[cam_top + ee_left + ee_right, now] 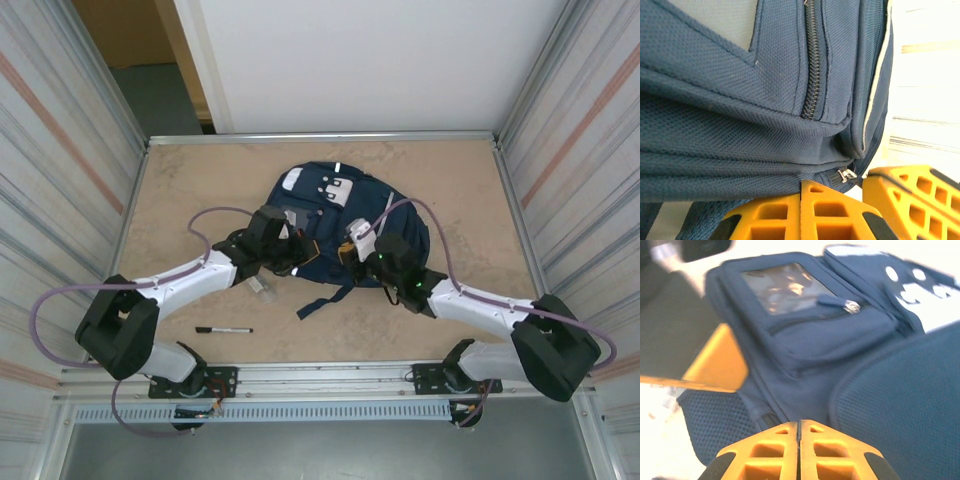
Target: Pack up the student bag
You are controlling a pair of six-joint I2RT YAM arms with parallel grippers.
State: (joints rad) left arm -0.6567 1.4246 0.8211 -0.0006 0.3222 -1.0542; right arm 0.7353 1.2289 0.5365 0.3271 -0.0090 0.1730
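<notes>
The student bag (312, 195), navy with a white patch (927, 302) and a small front panel with a clear window (785, 287), lies flat at the table's back centre. My left gripper (300, 258) sits at the bag's near edge, shut on a fold of its blue fabric (800, 182) just left of a metal zipper slider (846, 174). My right gripper (352, 248) is close beside it, also shut (799, 422), tips against the bag by the zipper, with a thin dark strip between the jaws. Its orange fingers (912, 200) show in the left wrist view.
A black marker (224, 329) lies on the tan table in front of the left arm. A small clear object (262, 288) rests just near the bag's left corner. A dark strap (325, 300) trails off the bag's near edge. Metal walls enclose the table on both sides.
</notes>
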